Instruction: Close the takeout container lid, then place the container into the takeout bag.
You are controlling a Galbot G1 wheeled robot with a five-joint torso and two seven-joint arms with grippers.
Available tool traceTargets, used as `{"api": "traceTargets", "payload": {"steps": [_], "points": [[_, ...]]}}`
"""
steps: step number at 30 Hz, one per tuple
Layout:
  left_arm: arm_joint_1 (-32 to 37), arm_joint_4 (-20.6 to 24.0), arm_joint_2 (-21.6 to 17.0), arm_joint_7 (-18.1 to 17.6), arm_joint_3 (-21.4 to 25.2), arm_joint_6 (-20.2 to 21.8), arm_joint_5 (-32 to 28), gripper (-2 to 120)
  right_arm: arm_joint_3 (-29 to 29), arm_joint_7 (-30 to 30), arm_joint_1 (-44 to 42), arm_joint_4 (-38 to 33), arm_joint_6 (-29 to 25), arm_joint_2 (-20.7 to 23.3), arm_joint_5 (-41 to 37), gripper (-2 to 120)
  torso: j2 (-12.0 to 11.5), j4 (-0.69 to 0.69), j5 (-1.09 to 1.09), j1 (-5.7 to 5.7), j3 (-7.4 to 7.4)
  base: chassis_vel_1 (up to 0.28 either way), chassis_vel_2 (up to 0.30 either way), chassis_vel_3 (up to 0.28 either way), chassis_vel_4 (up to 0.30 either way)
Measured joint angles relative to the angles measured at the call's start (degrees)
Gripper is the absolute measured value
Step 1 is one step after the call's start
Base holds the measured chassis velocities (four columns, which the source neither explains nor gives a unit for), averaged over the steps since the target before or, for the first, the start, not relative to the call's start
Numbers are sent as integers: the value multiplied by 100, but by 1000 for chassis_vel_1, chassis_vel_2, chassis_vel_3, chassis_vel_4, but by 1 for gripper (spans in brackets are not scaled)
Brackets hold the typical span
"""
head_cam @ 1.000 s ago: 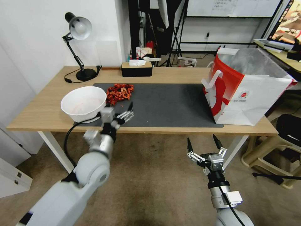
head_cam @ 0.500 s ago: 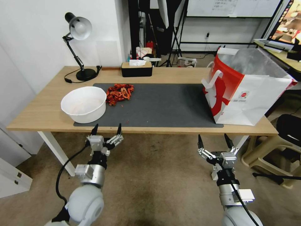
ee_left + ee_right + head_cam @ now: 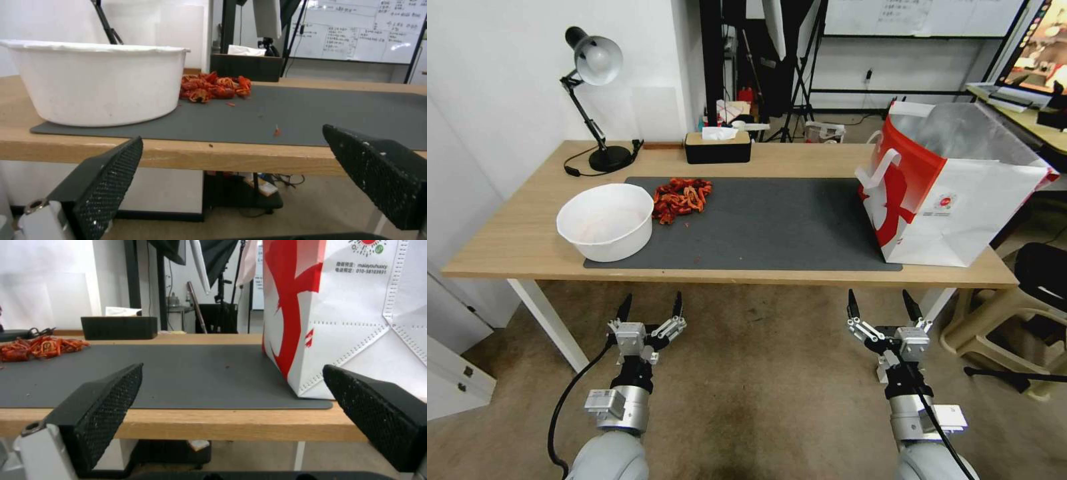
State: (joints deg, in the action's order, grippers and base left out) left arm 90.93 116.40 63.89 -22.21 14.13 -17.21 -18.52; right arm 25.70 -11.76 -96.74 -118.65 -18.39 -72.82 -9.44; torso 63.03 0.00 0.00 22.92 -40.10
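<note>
The takeout bag [image 3: 960, 193] stands open on the right end of the table, red and white with foil lining, and its near face also shows in the right wrist view [image 3: 356, 323]. The takeout container and its lid are out of view. My left gripper [image 3: 652, 307] hangs open below the table's front edge, in front of the bowl, with nothing between its fingers [image 3: 232, 135]. My right gripper [image 3: 880, 303] is open too, below the edge and in front of the bag, and it is empty [image 3: 233, 367].
A round white bowl [image 3: 605, 220] sits on the left of the dark mat [image 3: 774, 227], with a pile of red crayfish [image 3: 682, 195] to its right. A desk lamp [image 3: 594, 100] and a tissue box [image 3: 718, 147] stand at the back. Stools stand at the right [image 3: 1014, 313].
My left arm has pulled back from beside the bowl and dropped below the table's front edge, still open. The right gripper shifted slightly rightward a second ago, then held still.
</note>
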Motion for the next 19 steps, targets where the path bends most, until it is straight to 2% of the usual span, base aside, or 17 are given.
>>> {"api": "traceTargets", "payload": {"steps": [19], "points": [[-31,-2,-7,-1,-11,12,-19,100,-4,6,0,3,0,0,1,100,0,0,0,0,0,0,0,0,0]]}}
